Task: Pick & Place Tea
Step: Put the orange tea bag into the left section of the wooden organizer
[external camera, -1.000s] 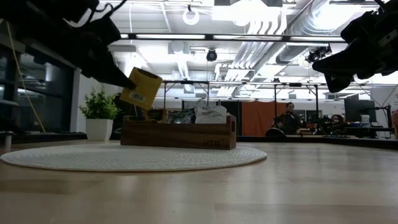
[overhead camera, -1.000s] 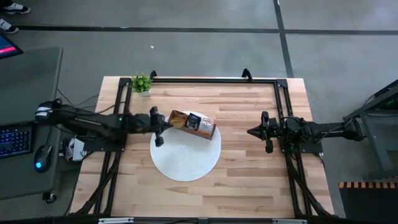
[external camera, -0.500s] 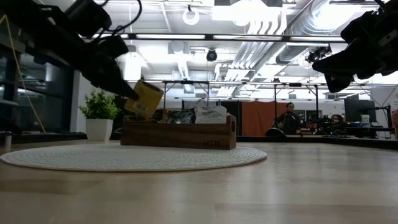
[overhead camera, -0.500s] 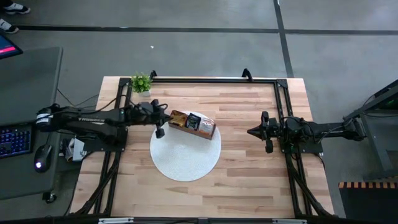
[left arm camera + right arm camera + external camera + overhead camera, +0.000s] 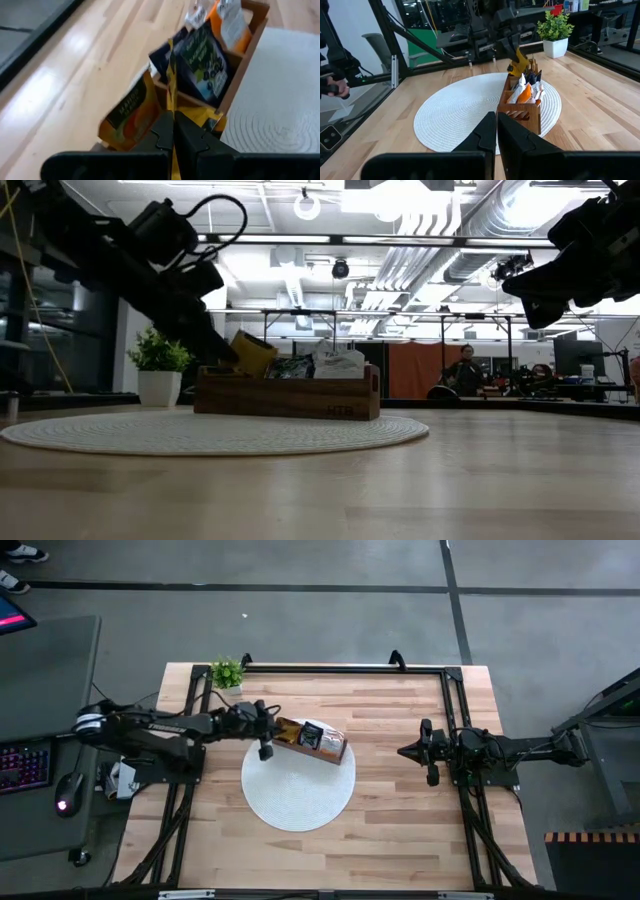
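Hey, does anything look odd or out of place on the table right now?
Nothing is spilled or damaged. The box sits askew on the mat, and the left gripper holds a yellow sachet edge-on over the box's end compartment.

A flat orange-yellow tea sachet (image 5: 171, 95) stands edge-on, pinched in the left hand (image 5: 174, 131). Just beyond that hand, dark blue sachets (image 5: 202, 60) and white-orange sachets (image 5: 231, 25) stand upright, packed together.

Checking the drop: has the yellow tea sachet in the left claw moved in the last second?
Yes. In the low view the yellow sachet, gripped by the left claw, has come down to the wooden box's end compartment.
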You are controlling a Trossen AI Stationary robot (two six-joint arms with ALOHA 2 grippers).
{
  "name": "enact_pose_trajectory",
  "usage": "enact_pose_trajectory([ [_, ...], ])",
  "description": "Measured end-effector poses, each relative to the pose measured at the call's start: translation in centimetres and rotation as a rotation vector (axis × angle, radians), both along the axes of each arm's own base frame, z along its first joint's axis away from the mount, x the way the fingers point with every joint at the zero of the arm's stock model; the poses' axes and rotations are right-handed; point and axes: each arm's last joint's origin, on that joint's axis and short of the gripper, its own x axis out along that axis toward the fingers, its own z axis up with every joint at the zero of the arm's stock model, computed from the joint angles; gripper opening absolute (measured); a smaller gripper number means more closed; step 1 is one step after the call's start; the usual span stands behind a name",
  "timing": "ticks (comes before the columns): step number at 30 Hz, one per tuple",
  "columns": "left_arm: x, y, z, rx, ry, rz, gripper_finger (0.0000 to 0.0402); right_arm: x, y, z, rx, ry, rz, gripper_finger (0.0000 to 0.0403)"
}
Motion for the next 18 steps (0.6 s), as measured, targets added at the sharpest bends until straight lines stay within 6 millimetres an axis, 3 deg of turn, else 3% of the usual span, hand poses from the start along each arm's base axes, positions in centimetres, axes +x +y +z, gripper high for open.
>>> enact_pose_trajectory([
  [9, 0.6, 0.1, -1.4, -0.029, 0.047, -0.009, 0.0000, 0.0, 0.0, 0.0, 0.000, 0.000, 0.000, 0.0012],
  [18, 0.5, 0.4, -1.4, -0.004, 0.054, 0.082, 0.0004, 0.0, 0.0, 0.0, 0.000, 0.000, 0.000, 0.0012],
])
